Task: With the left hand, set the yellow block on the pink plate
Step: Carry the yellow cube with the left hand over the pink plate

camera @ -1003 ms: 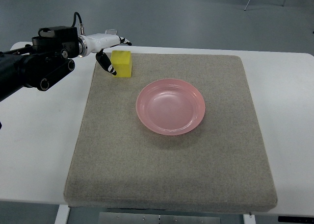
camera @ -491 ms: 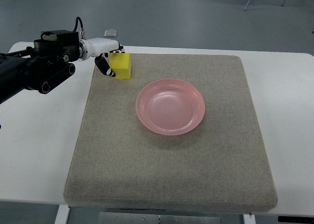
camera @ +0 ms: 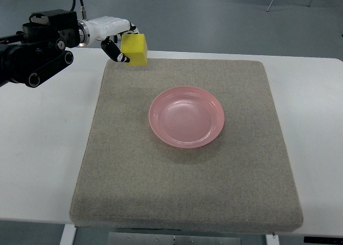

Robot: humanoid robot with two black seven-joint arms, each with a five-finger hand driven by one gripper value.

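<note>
Fingers (camera: 117, 47) of my left hand (camera: 113, 35) pinch the yellow cube block (camera: 134, 49), which I see held at the far-left corner of the grey felt mat (camera: 182, 180), seemingly lifted; the round pink plate (camera: 186, 116) sits mid-mat, well apart on the white table (camera: 43, 148).

Mat (camera: 182, 191): bare except for 1 pink plate (camera: 186, 116) at centre.
Plate: nothing in it.
Path from left hand (camera: 120, 41) to plate: nothing in between.
</note>
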